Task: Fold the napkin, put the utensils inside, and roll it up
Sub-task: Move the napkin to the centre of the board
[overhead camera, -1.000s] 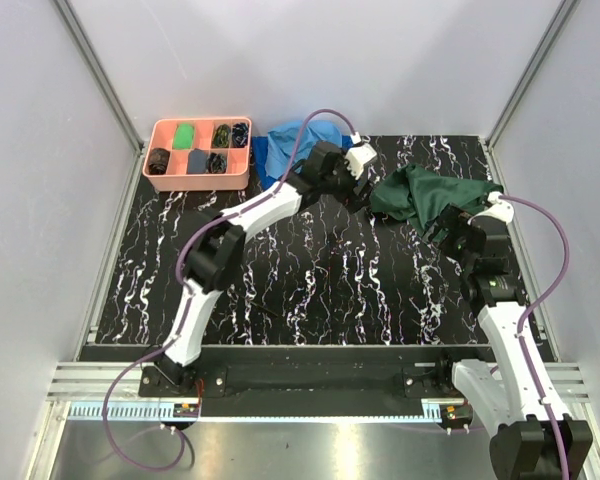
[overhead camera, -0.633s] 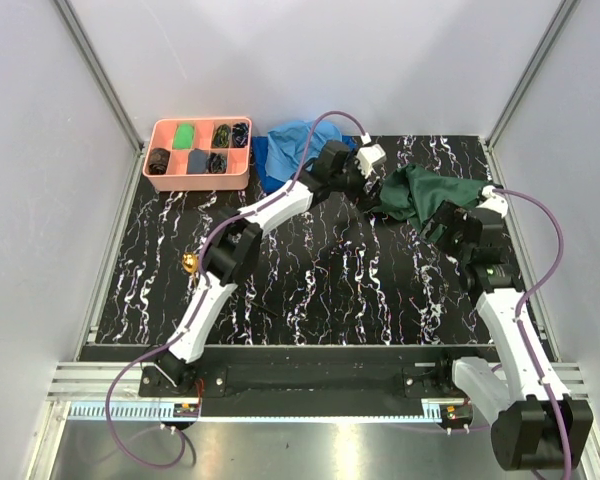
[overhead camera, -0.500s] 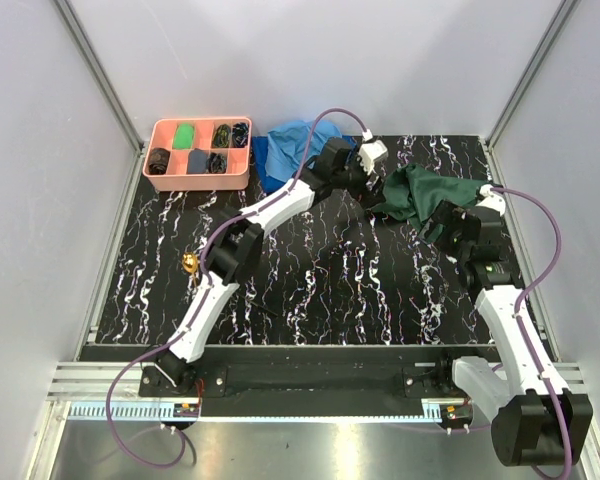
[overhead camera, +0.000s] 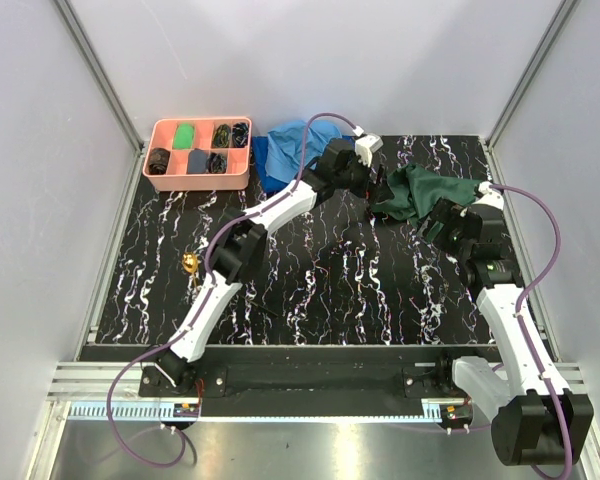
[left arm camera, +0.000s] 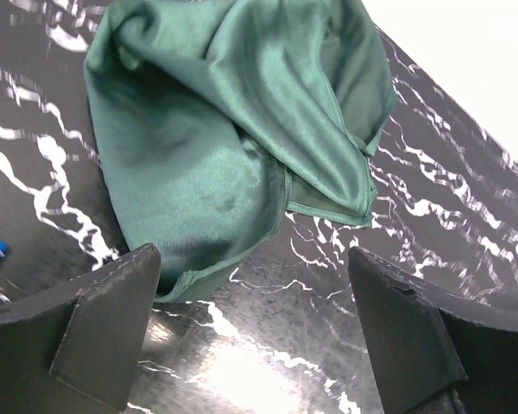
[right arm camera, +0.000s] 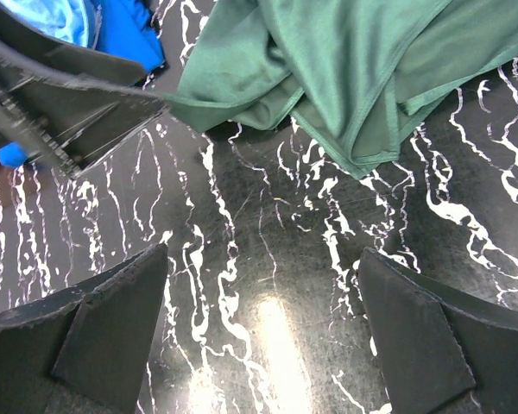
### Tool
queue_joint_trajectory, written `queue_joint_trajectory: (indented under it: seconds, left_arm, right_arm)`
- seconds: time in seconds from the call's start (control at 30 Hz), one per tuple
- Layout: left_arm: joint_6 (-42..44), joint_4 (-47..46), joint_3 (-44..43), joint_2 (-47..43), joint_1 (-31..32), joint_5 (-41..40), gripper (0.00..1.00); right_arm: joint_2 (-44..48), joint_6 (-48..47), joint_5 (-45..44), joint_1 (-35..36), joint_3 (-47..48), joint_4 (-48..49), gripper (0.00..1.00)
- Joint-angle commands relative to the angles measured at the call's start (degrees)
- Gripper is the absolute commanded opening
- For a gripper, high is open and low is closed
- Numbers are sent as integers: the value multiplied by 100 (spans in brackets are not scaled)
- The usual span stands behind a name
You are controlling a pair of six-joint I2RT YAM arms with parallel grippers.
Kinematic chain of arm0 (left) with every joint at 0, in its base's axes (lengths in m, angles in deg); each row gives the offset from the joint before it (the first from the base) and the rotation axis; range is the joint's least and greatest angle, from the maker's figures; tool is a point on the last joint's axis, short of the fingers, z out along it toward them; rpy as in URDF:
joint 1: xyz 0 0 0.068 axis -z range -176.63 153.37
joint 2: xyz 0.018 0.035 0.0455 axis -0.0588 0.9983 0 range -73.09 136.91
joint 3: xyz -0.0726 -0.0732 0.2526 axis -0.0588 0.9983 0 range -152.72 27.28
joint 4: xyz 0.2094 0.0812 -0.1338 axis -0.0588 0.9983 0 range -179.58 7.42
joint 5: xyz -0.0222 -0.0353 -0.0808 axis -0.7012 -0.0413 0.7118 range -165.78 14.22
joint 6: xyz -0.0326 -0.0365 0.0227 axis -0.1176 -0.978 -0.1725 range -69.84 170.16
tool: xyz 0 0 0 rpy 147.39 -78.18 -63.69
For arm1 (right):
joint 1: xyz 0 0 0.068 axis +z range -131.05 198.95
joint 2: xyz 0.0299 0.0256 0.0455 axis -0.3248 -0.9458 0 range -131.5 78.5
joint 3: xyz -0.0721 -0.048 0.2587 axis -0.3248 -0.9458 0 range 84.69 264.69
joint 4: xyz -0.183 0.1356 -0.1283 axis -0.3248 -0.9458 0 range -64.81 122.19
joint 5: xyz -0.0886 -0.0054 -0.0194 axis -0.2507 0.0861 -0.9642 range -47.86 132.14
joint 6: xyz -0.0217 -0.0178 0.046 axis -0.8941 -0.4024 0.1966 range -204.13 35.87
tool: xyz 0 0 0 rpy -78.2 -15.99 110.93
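Observation:
The dark green napkin lies crumpled at the back right of the black marble table. My left gripper is open at its left edge, and the cloth fills the left wrist view just beyond the fingertips. My right gripper is open at the napkin's near edge, over bare table, with the napkin ahead of it. Both grippers are empty. A small gold piece of the utensils lies at the table's left; its handle does not show.
A pink compartment tray with small items stands at the back left. A light blue cloth and a darker blue cloth lie behind my left arm; they also show in the right wrist view. Grey walls enclose the table.
My left arm has stretched further right, bringing its gripper up to the napkin's left edge. My right gripper has shifted slightly back toward the napkin. The gold piece has come into view.

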Motion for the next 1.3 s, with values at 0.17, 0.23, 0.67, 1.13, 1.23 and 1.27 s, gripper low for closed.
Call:
queue_joint_trajectory:
  seconds: [0.17, 0.23, 0.67, 1.13, 1.23, 1.27]
  left_arm:
    - [-1046, -543, 85, 201, -7, -379, 89]
    - [-1028, -543, 155, 192, 10, -370, 87]
    - [-1204, -235, 436, 201, 186, -326, 44]
    - [-1001, -33, 1850, -405, 467, -625, 19]
    - [-1142, -331, 2351, -607, 528, -555, 19]
    - [-1212, -384, 2465, -651, 555, -537, 19]
  right_arm:
    - [237, 7, 350, 4, 243, 90, 100]
    - [263, 7, 350, -5, 243, 90, 100]
    - [307, 42, 455, -5, 243, 64, 100]
    - [-272, 95, 394, -5, 138, 117, 100]
    - [-492, 139, 561, -5, 138, 143, 100]
    - [-536, 156, 631, -5, 129, 152, 100]
